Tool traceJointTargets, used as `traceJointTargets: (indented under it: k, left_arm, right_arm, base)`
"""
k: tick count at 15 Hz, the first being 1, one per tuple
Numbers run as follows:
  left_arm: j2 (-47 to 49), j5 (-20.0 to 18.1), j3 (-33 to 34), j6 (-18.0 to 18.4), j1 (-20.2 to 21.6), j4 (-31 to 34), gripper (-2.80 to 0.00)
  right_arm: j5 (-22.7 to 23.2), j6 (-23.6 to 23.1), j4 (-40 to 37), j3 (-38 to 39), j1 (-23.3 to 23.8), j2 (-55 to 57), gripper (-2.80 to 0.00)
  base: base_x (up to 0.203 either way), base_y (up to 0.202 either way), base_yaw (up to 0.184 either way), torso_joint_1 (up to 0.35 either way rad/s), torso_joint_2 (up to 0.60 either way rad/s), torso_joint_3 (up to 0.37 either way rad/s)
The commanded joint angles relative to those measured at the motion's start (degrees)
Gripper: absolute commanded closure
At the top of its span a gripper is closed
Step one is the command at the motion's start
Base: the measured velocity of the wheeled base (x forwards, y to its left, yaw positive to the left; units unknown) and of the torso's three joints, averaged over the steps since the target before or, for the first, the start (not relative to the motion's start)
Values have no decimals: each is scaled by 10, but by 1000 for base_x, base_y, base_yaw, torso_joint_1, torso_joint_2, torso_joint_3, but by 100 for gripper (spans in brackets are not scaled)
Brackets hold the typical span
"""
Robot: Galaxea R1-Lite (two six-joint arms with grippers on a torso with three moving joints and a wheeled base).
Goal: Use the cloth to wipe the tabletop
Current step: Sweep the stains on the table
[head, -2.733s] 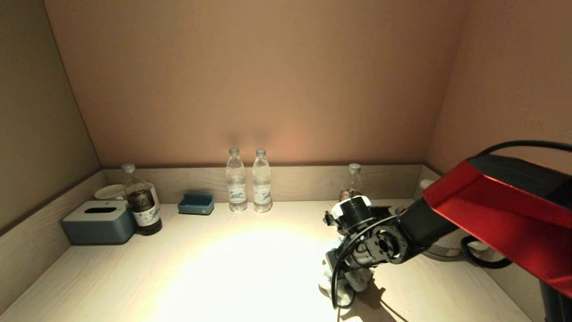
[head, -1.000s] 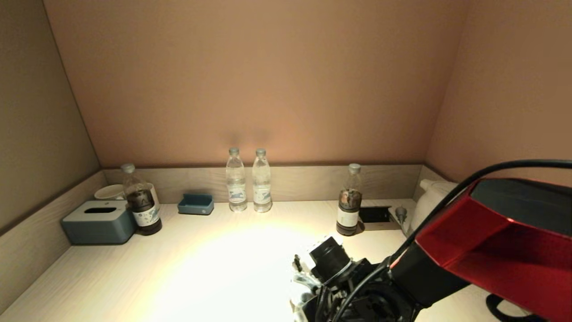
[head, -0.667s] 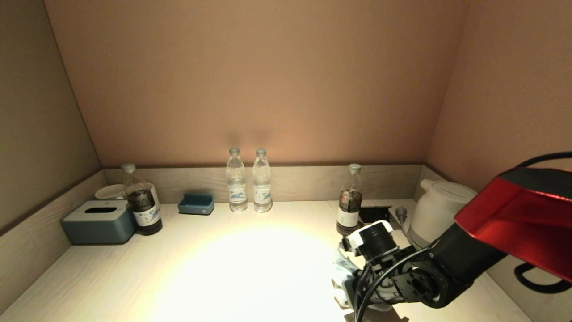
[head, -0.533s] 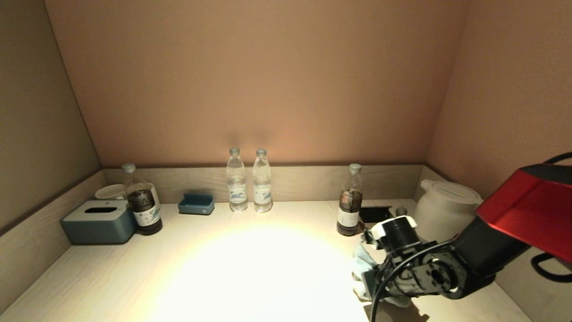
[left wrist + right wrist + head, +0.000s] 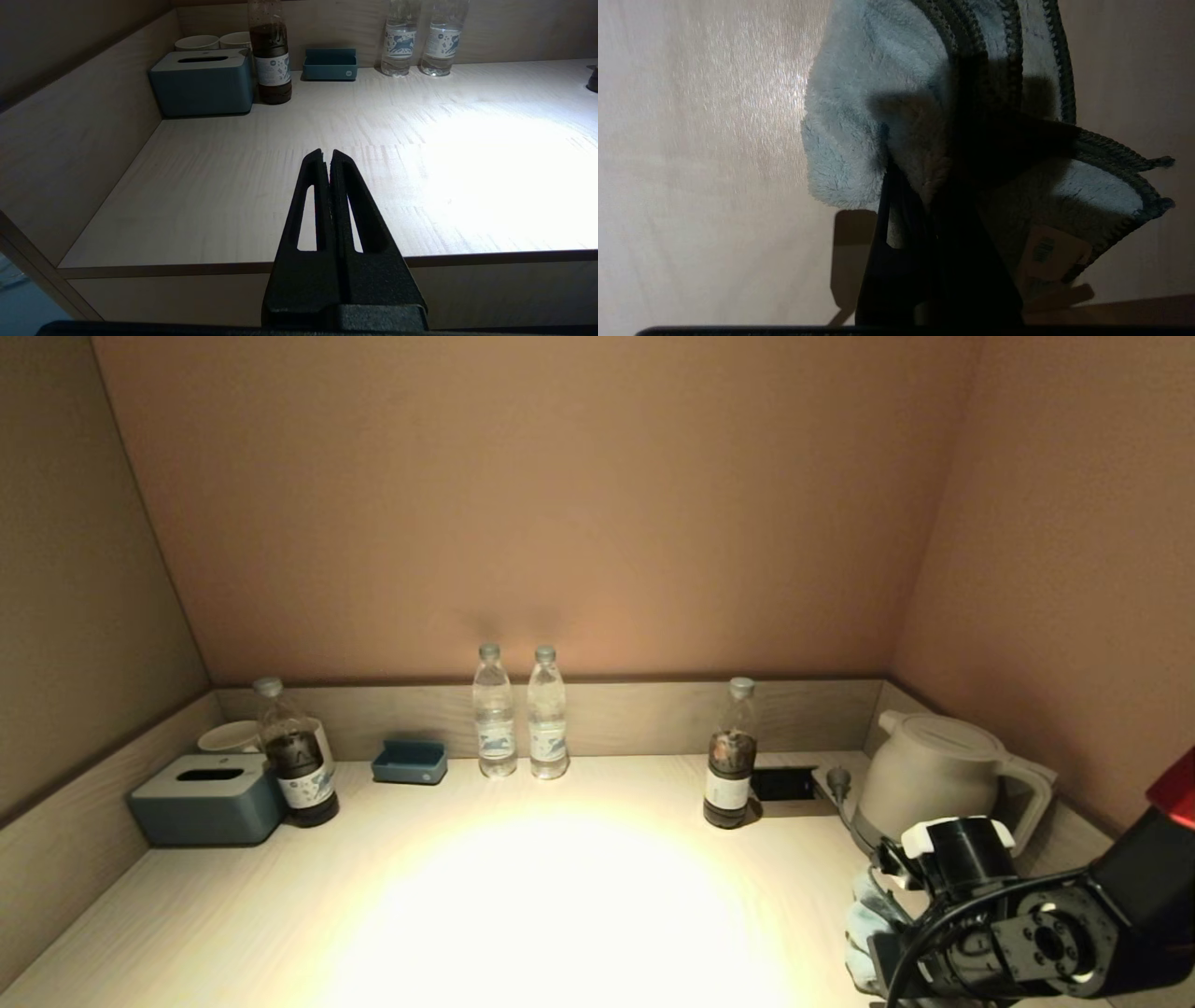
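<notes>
The right gripper [image 5: 920, 140] pinches the cloth [image 5: 859, 116] on the tabletop [image 5: 560, 896] at its front right corner, mid-wipe. Next stroke probably needs steady downward pressure. The left gripper [image 5: 327, 156] is pressed together, parked.

No readable text (labels indistinct).

Cloth [image 5: 859, 116]: pale grey-blue terry, dark edge, crumpled on tabletop [image 5: 523, 896] near right front; tabletop pale wood-grain.
</notes>
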State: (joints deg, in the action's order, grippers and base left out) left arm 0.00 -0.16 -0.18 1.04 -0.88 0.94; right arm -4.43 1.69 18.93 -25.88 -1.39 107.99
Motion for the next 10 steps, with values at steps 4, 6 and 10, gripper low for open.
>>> traceJointTargets:
  k: [4,6,10]
  left_arm:
    - [0,0,0,0,0,0,0]
    - [0,0,0,0,0,0,0]
    - [0,0,0,0,0,0,0]
  right_arm:
    - [2,-10,13,56,-104,-53,0]
    - [2,1,13,46,-174,-42,0]
    - [-2,22,11,-48,-243,31,0]
  base:
    - [0,0,0,0,0,0]
    - [0,0,0,0,0,0]
    - [0,0,0,0,0,0]
